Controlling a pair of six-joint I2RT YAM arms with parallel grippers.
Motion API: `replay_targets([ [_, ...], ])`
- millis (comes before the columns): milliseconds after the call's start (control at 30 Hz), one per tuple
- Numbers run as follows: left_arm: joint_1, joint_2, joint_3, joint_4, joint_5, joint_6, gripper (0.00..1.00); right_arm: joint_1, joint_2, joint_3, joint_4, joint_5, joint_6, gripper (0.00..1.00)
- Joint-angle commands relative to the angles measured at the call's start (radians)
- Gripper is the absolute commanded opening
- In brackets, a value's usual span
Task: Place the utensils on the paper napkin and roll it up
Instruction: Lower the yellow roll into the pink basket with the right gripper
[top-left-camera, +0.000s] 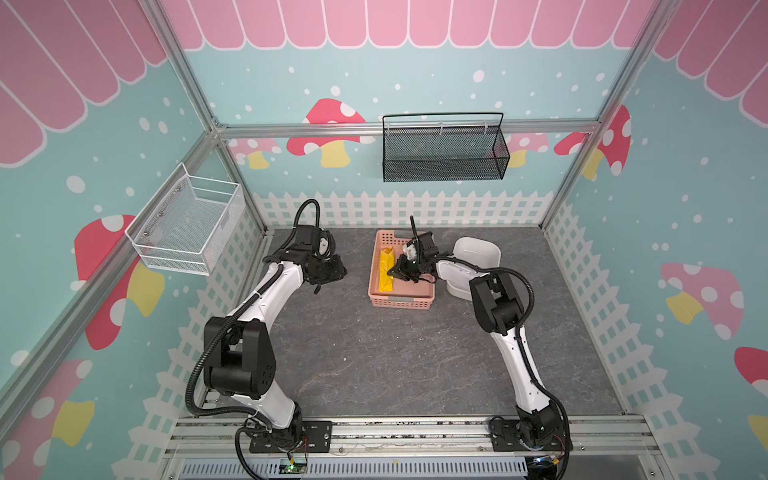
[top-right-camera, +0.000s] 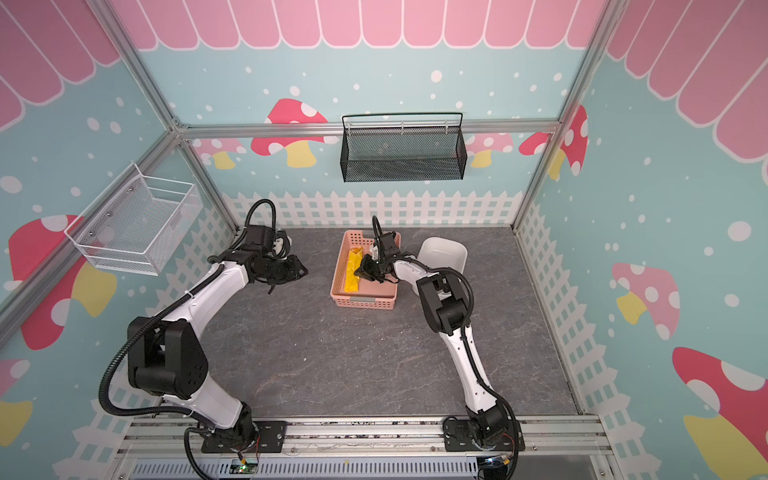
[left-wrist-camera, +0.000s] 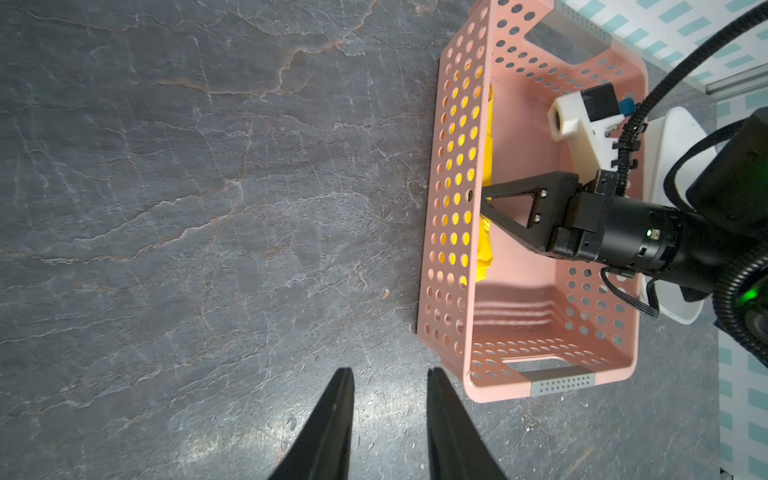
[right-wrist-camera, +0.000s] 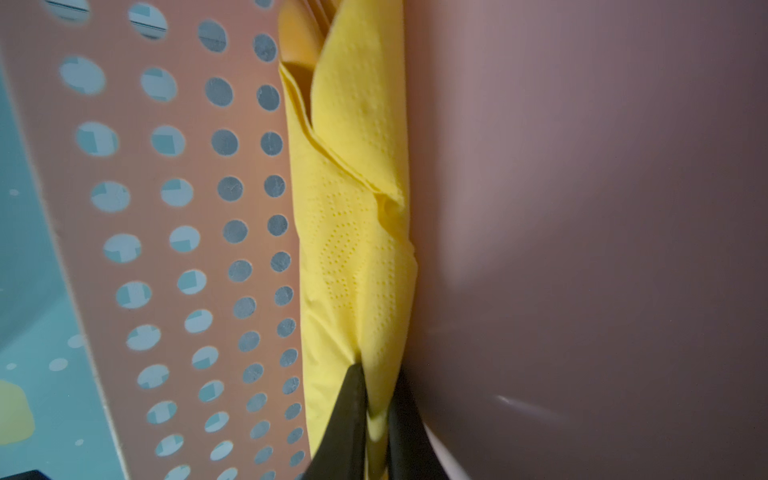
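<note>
Closest to the lens on my right wrist are the two dark fingers (right-wrist-camera: 349, 415) of my right gripper (right-wrist-camera: 376, 395). They are clenched on a fold of the paper napkin (right-wrist-camera: 357, 249), and yellow paper sits squeezed between them. From this pinch the napkin runs straight ahead of the gripper as a rolled tube, with one loose corner wrapped across it. At the end of the tube farthest from my fingers, something orange looks out of the open mouth. These are the utensils (right-wrist-camera: 296, 39), though I cannot tell which piece it is.

The roll lies on the floor of the pink basket (right-wrist-camera: 178, 166), close against its perforated wall, on the side away from my right arm. In both top views the right gripper (top-left-camera: 392, 272) (top-right-camera: 358, 272) reaches down into the basket (top-left-camera: 401, 303) (top-right-camera: 363, 301) from the basket's right side. The napkin (top-left-camera: 386, 270) (top-right-camera: 353, 270) lies at the gripper's tips, along the left wall.

My left gripper (left-wrist-camera: 390, 372) is released. Its two fingers stand apart, with only the bare bench (left-wrist-camera: 208, 208) between them, and they hold nothing. The basket (left-wrist-camera: 453, 166) stands to the right of this gripper, near it but not touching.

To the right of my right gripper, partly behind the arm, the white tub (top-left-camera: 478, 251) (top-right-camera: 442, 251) stands just beside the basket.
</note>
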Motion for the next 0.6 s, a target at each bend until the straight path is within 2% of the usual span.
replay_targets([
  [0,0.005,-0.031,-0.016,0.007,0.012,0.025,0.32,0.005,0.044,0.031,-0.104,0.063,-0.039,0.16],
  [333,0.004,-0.033,-0.018,0.006,0.007,0.027,0.30,0.005,0.035,0.040,-0.158,0.107,-0.066,0.28],
  [567,0.004,-0.029,-0.018,0.005,0.008,0.027,0.30,0.007,0.019,0.043,-0.173,0.124,-0.070,0.33],
])
